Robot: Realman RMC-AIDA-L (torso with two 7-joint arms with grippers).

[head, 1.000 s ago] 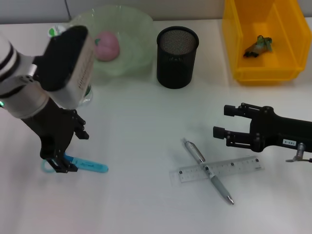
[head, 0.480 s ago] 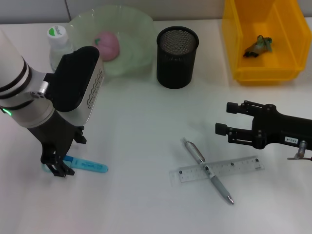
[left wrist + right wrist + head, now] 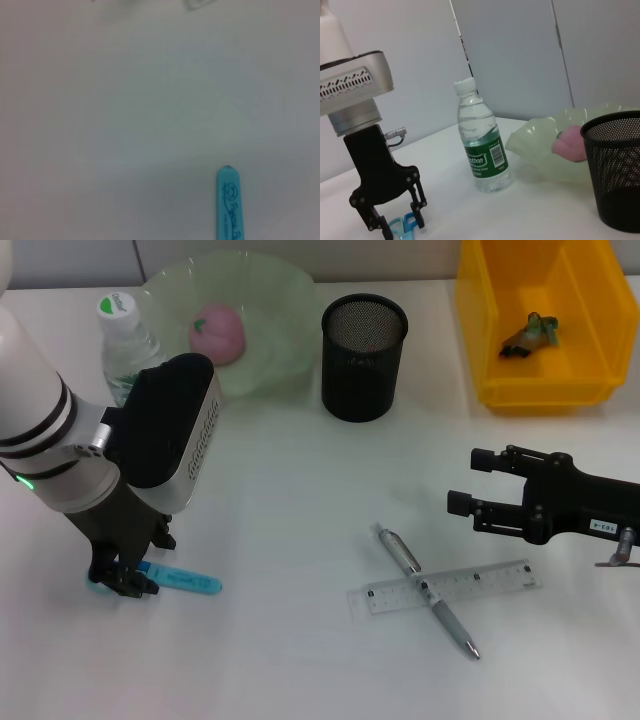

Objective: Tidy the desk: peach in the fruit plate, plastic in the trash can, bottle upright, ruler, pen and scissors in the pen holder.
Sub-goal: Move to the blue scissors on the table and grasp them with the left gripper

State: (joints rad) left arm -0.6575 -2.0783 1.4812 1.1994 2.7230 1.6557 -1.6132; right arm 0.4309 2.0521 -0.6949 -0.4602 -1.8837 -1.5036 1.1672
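Observation:
My left gripper (image 3: 120, 582) is down at the table on the left, fingers open and straddling the handle end of the blue scissors (image 3: 185, 580); the right wrist view shows this too (image 3: 395, 220). The scissors' blue tip shows in the left wrist view (image 3: 229, 205). The pen (image 3: 425, 590) lies crossed over the clear ruler (image 3: 470, 585). My right gripper (image 3: 462, 483) is open and empty, just right of and above them. The peach (image 3: 218, 335) sits in the green fruit plate (image 3: 270, 300). The bottle (image 3: 122, 340) stands upright. The black mesh pen holder (image 3: 364, 355) stands at the back centre.
A yellow bin (image 3: 590, 360) at the back right holds a piece of plastic (image 3: 530, 333). The bottle (image 3: 482, 150), plate (image 3: 535, 142) and pen holder (image 3: 617, 175) also show in the right wrist view.
My left arm has swung down and slightly rightward, uncovering the bottle, with its gripper staying at the scissors' handle. My right gripper has drifted slightly right.

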